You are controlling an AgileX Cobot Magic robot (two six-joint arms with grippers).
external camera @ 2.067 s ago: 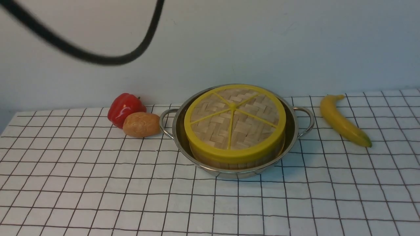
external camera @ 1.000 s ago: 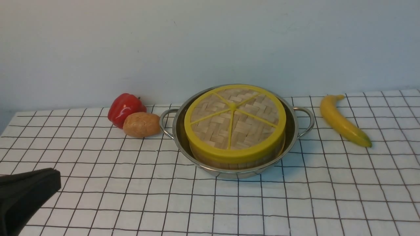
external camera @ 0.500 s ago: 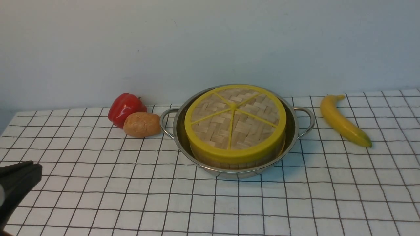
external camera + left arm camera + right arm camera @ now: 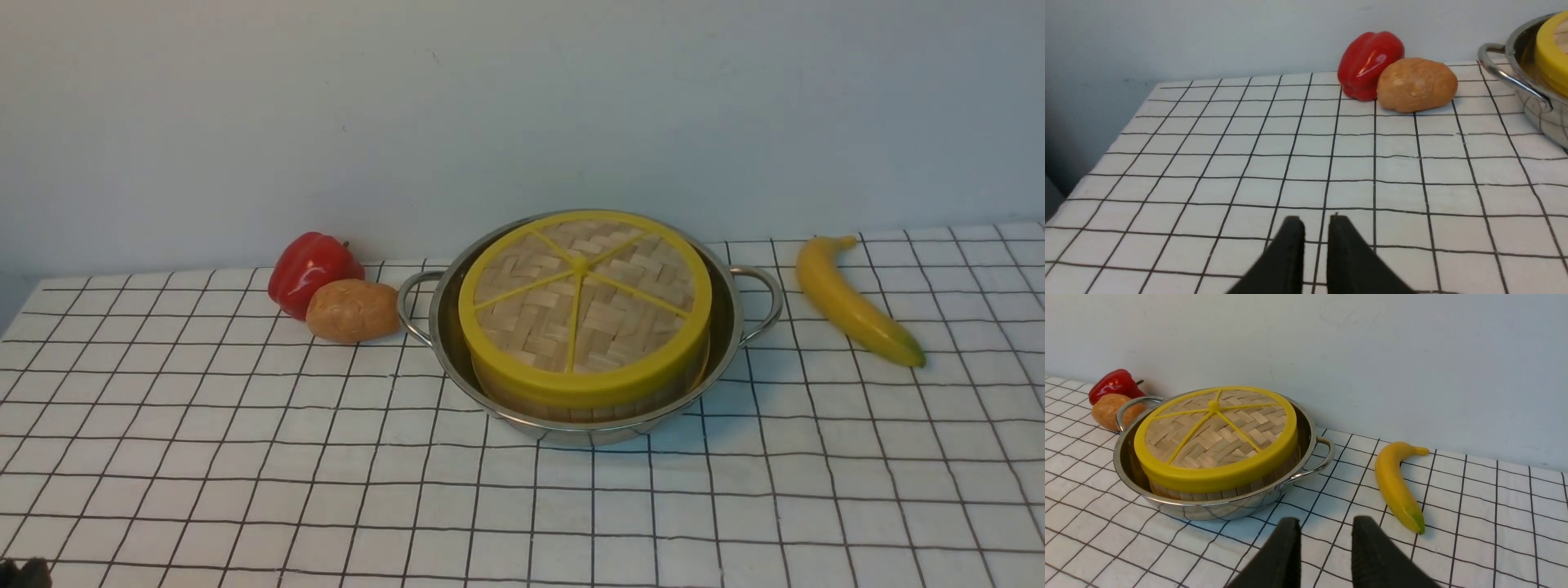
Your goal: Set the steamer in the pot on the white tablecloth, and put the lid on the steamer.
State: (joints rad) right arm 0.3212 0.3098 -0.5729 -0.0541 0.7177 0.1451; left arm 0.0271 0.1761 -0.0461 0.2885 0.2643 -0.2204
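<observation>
The left gripper (image 4: pixel 1315 222) has slipped almost out of the front view, fingers slightly apart, empty. The lid (image 4: pixel 584 304) caps the steamer (image 4: pixel 571 402) inside the pot (image 4: pixel 727 322): apparently finished. The right gripper (image 4: pixel 1325 526) hangs apart, empty.

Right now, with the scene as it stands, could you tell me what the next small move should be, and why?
Probably none beyond parking both arms. The lid sits level on the steamer, which stands inside the pot on the white tablecloth. The left gripper and right gripper hold nothing, well back from the pot, so the task looks done.
</observation>
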